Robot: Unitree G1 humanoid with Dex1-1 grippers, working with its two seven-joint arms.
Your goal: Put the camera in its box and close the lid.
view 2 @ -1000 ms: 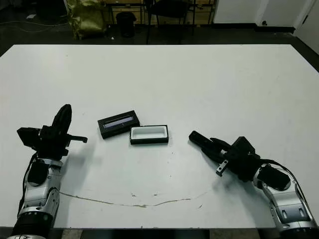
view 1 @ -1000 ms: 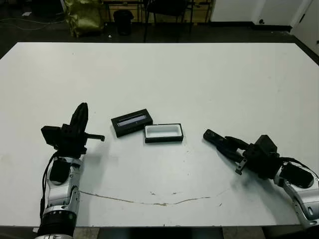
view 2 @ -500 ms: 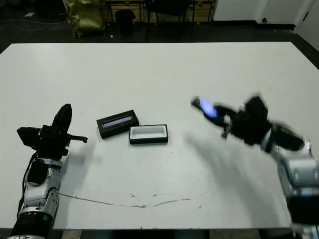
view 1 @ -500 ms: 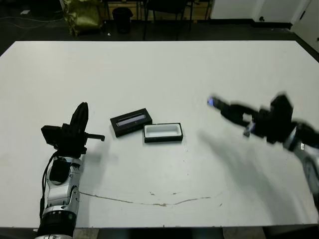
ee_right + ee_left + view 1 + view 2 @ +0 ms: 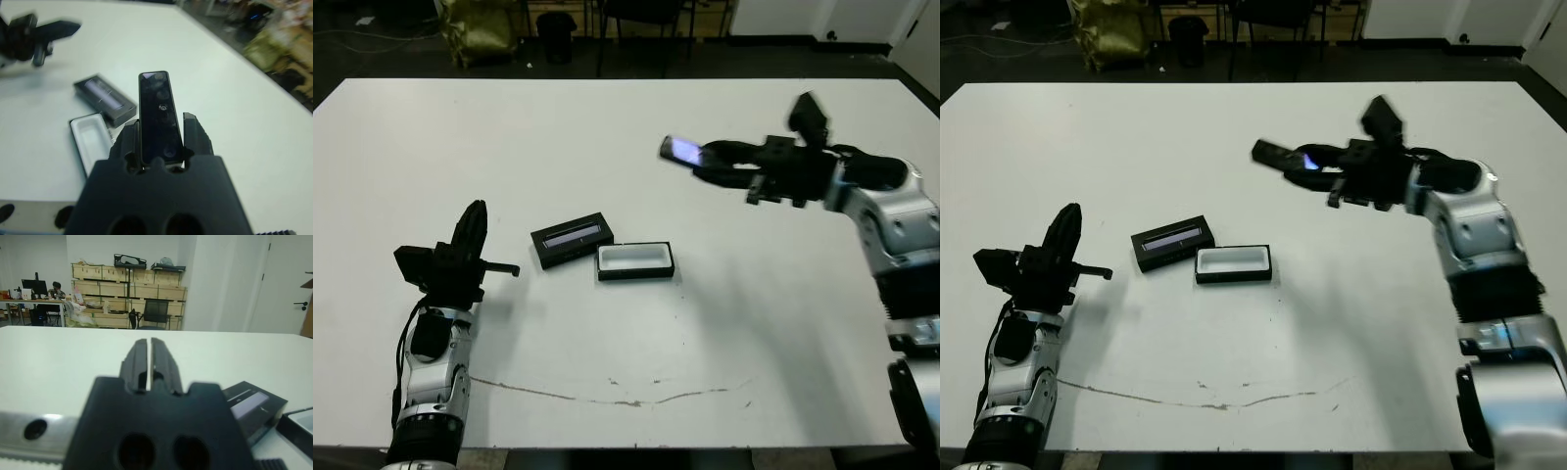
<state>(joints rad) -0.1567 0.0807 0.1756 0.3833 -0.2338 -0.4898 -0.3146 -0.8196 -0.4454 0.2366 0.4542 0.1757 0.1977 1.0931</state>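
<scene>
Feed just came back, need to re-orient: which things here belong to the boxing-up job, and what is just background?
Job:
camera, gripped by right gripper above the table
box, open, white-lined
lid, on the table beside the box
left gripper, holding nothing

Just about:
white table
crack line in the tabletop
chair and wooden crates beyond

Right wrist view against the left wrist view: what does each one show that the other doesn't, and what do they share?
Only the right wrist view shows the camera, clamped between the right gripper's fingers, and the left gripper across the table.

Only the left wrist view shows the left gripper's own fingers nearly together with nothing between them, plus a room with shelves and a chair.

Both show the lid, the white-lined box beside it, and the white table.
</scene>
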